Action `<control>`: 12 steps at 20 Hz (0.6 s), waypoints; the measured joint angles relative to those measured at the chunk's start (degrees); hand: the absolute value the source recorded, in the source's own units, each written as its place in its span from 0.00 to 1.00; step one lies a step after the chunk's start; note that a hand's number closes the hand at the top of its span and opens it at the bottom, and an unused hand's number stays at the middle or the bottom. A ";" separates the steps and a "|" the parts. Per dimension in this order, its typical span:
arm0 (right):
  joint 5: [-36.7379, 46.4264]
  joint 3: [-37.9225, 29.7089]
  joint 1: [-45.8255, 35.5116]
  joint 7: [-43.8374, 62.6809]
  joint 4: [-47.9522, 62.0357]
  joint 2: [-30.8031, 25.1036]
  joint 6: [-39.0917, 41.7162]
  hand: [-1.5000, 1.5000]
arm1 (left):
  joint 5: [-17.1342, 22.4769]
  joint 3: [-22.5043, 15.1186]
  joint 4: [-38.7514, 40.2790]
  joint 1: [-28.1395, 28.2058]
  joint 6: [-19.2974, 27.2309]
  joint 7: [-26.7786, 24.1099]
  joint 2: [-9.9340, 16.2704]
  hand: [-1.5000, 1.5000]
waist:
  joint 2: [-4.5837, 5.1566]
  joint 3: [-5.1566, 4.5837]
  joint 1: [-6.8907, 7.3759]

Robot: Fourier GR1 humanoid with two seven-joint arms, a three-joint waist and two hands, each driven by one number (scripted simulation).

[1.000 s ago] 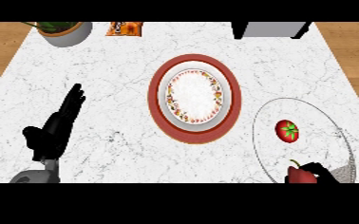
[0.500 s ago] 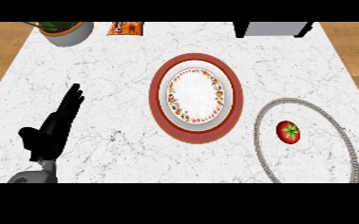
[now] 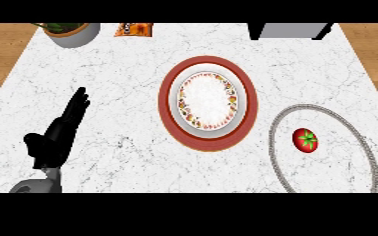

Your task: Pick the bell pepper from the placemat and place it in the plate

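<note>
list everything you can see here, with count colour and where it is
tomato: 1, red with green stem, on the placemat at right
placemat: 1, pale with grey rim, right edge, partly cut off
plate: 1, white with patterned rim, centre, empty
round mat: 1, red-brown, under the plate
plant pot: 1, grey with green leaves, top left
packet: 1, orange, top, right of the pot
dark box: 1, black and grey, top right
left hand: 1, black, open, lower left
right hand: not in view
</note>
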 measured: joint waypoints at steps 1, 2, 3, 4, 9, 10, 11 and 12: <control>1.08 1.56 -1.36 1.11 0.41 0.34 0.47 1.00 | 0.10 0.13 0.10 -0.16 -0.16 0.15 -0.14 0.50 | 0.01 0.01 0.02; 1.74 2.46 -3.85 2.64 0.58 0.60 2.16 1.00 | -0.03 0.09 1.24 -0.66 -0.29 -0.51 -0.58 0.50 | 0.07 0.02 0.09; 1.96 2.52 -6.87 3.74 0.45 0.83 4.56 1.00 | 0.16 0.32 1.10 -1.08 -0.65 -0.01 -0.31 0.50 | 0.13 0.01 0.27; 2.35 3.16 -9.78 5.52 0.77 0.99 6.40 1.00 | 0.02 0.33 1.53 -1.53 -0.67 -0.04 -0.55 0.50 | 0.16 0.02 0.32; 1.32 2.91 -25.13 12.78 3.44 1.37 16.22 1.00 | -0.15 1.42 2.90 -2.93 -1.29 -0.06 -0.28 0.50 | 0.24 0.03 0.61; 0.66 3.06 -28.11 14.56 5.23 1.40 17.09 1.00 | -0.41 1.19 2.68 -2.51 -1.19 -0.34 -0.66 0.50 | 0.23 0.04 0.69; -0.79 2.18 -30.33 15.26 7.28 1.43 17.07 1.00 | -0.48 0.94 1.32 -1.72 -1.13 0.22 -0.84 0.50 | 0.22 0.05 0.78; -2.57 1.08 -33.43 16.07 8.65 1.44 18.18 1.00 | -0.49 1.02 0.84 -1.27 -1.25 0.15 -0.81 0.50 | 0.23 0.06 0.86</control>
